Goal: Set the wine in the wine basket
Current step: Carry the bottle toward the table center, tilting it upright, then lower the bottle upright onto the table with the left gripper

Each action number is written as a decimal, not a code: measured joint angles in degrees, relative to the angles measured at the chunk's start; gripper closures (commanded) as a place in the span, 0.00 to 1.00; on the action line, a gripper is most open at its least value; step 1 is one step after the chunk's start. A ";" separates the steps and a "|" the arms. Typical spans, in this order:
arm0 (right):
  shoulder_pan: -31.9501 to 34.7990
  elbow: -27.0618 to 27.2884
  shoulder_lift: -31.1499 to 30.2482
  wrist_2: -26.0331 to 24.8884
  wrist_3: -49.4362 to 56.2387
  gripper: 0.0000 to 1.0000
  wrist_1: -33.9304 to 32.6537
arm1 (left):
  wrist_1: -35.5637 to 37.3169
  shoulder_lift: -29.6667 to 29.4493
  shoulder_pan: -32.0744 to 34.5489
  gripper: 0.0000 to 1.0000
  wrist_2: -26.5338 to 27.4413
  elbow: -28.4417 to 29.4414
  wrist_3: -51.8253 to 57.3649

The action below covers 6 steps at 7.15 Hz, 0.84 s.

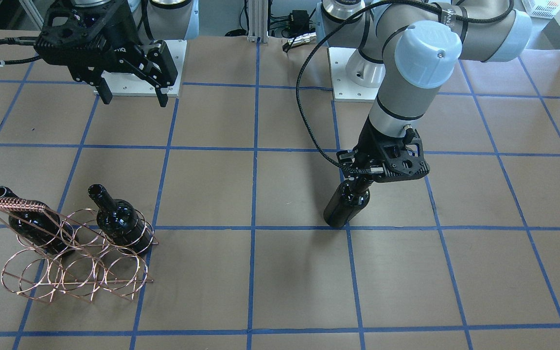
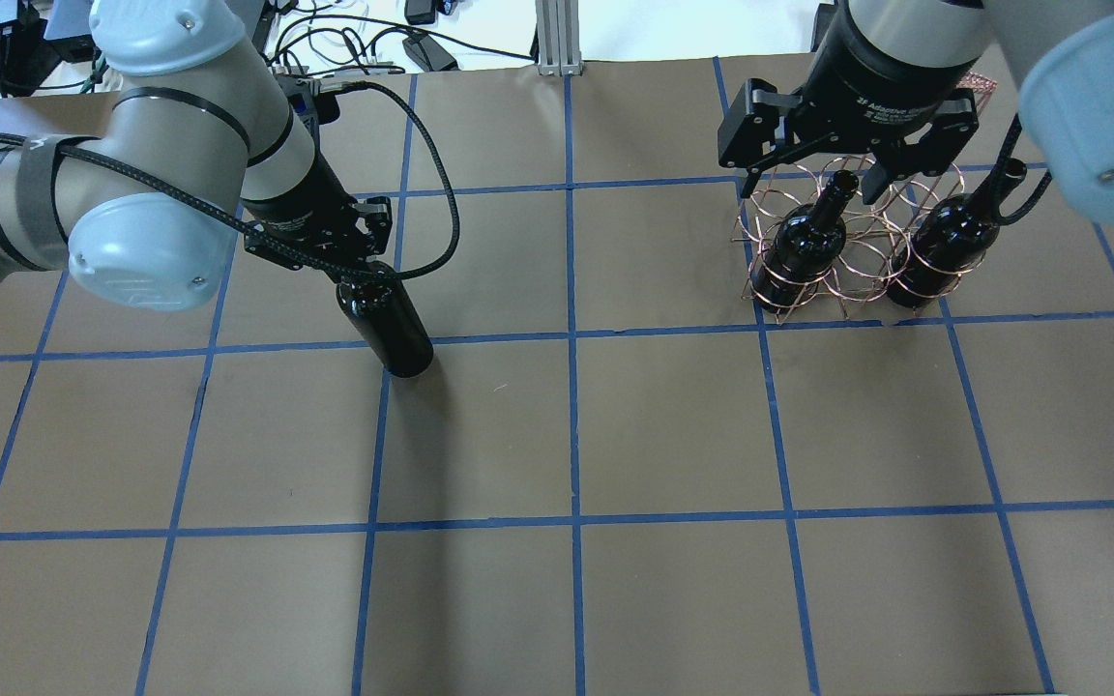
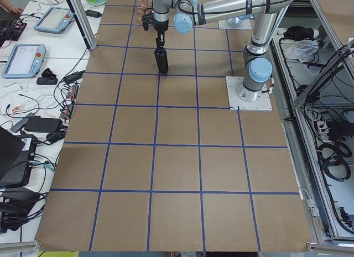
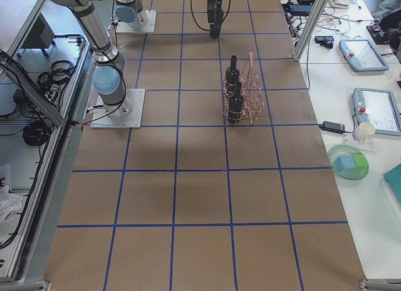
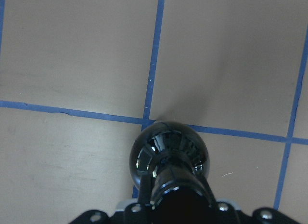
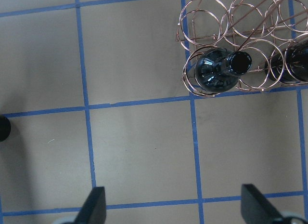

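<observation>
The wine basket (image 1: pixel 15 204) stands nearest in the front-facing view, on the robot's right side of the surface (image 1: pixel 299 291) and in from its edges. Two bottles (image 1: pixel 119 221) sit neck-up in the end rings of its robot-side row. The ring between them and the whole other row hold nothing.

Farther back and well apart, across open surface crossed only by blue tape (image 1: pixel 253 194), the wine (image 1: pixel 347 206) stands upright at a tape crossing. The left end effector (image 1: pixel 363 179) is closed around its neck. I cannot tell whether its base touches the surface.

Farthest, the right end effector (image 1: pixel 134 100) hangs spread wide and empty. The right wrist view shows its fingertips (image 6: pixel 96 204) with bare surface between them. The left wrist view shows the wine's shoulder and neck, with the fingers at the bottom edge.
</observation>
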<state>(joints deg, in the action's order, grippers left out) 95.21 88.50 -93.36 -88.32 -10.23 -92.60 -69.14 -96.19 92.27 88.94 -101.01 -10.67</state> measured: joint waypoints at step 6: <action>0.06 0.55 0.22 -0.09 -0.34 0.00 0.76 | 0.34 -0.35 2.68 1.00 -0.67 0.39 -5.31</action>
<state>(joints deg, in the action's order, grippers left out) 95.27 89.05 -93.14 -88.42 -10.57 -91.84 -68.80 -96.53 94.95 88.27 -100.62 -15.99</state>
